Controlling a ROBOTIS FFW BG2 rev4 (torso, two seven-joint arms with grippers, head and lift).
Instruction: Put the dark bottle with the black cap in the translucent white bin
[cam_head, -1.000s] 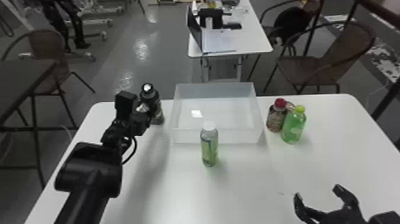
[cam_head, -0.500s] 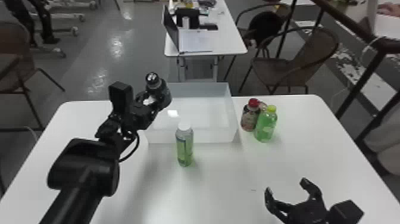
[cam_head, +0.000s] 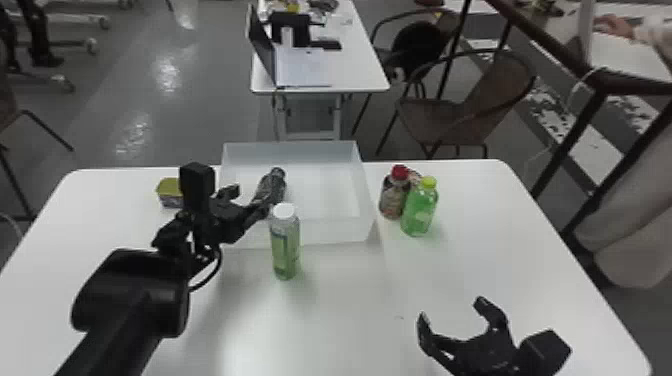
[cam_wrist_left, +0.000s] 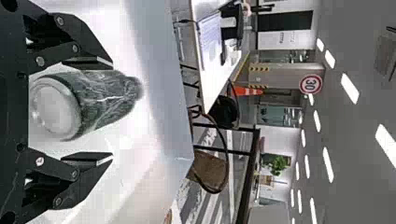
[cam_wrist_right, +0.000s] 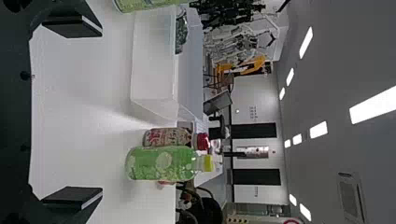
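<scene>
My left claw (cam_head: 248, 201) and right claw (cam_head: 451, 311) are black. I see pale streaks veining the dark bottle (cam_wrist_left: 105, 98), whose base is pale grey; a translucent white bin (cam_head: 335, 231); a bright green bottle (cam_head: 419, 212) with pale round spots and a yellow cap; a red-capped bottle (cam_head: 392, 197) patterned red and cream; a white-capped green bottle (cam_head: 285, 247); a yellow-topped tub (cam_head: 170, 189); and a white table (cam_head: 345, 315).

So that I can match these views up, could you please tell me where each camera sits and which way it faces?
Left wrist view: on that wrist, looking past the spread left claw at the dark bottle and the white bin.
Right wrist view: on that wrist, looking past the open right claw across the table to the yellow-capped bottle.
Head view: on the head, looking forward and down at the table, the left claw and the right claw.
All three views share the white bin.
</scene>
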